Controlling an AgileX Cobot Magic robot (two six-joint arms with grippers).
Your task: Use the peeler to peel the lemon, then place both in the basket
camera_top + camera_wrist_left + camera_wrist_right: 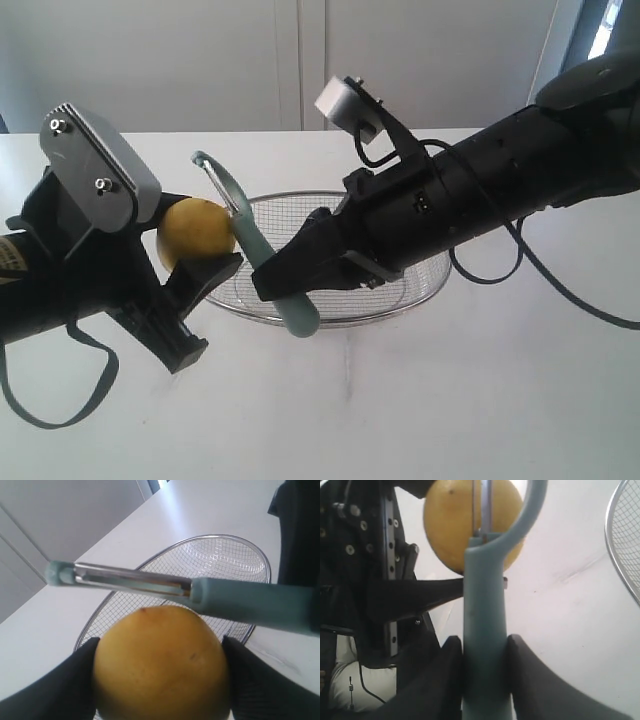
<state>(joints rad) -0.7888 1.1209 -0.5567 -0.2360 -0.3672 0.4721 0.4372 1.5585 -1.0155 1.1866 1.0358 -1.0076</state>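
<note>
Exterior view: left end effector [205,250] clamps lemon [195,228], right end effector [268,283] clamps peeler [250,240], both outside the basket [412,287].

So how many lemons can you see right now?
1. The lemon sits clamped in the left gripper, beside the peeler that the right gripper holds. None shows in the basket, though the arm covers part of it.

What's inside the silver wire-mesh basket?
Only bare mesh shows in the silver wire-mesh basket; the yellow lemon and teal-handled peeler are held outside it. The black right arm covers part of its interior.
</note>
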